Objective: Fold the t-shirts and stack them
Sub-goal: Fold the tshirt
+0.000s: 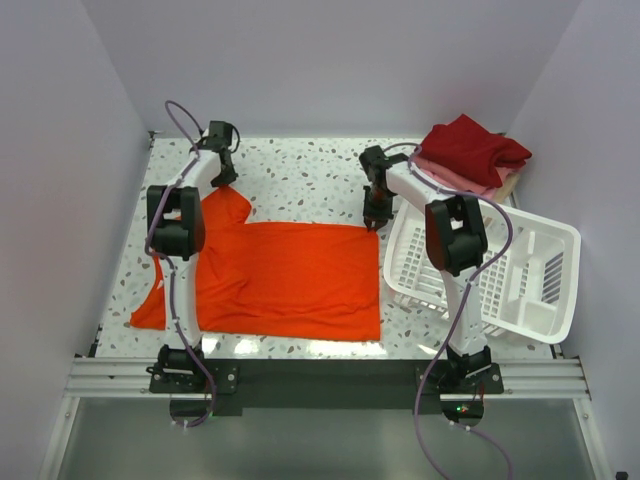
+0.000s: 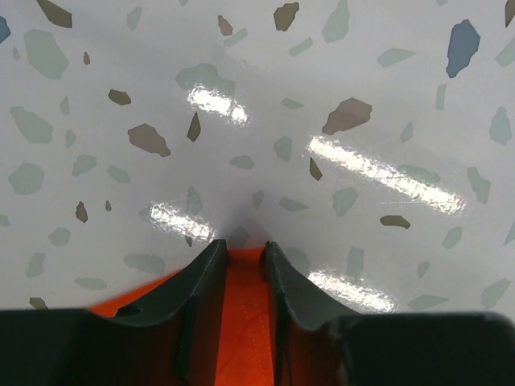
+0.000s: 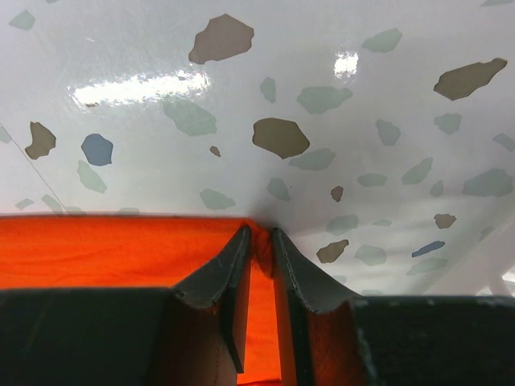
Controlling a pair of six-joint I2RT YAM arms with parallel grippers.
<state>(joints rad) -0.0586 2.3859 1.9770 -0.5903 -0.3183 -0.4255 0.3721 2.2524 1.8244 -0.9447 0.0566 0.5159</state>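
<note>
The right gripper (image 3: 259, 235) is pinching the edge of the bright orange-red cloth t-shirt (image 1: 290, 280); the left gripper (image 2: 241, 248) is straddling it narrowly, grip unclear.

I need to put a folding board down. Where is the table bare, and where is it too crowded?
Bare: the far strip of table beyond the orange t-shirt, between the left gripper and right gripper; also a narrow band along the shirt's left side. Crowded: the right side, with the white basket and the folded shirt stack.
</note>
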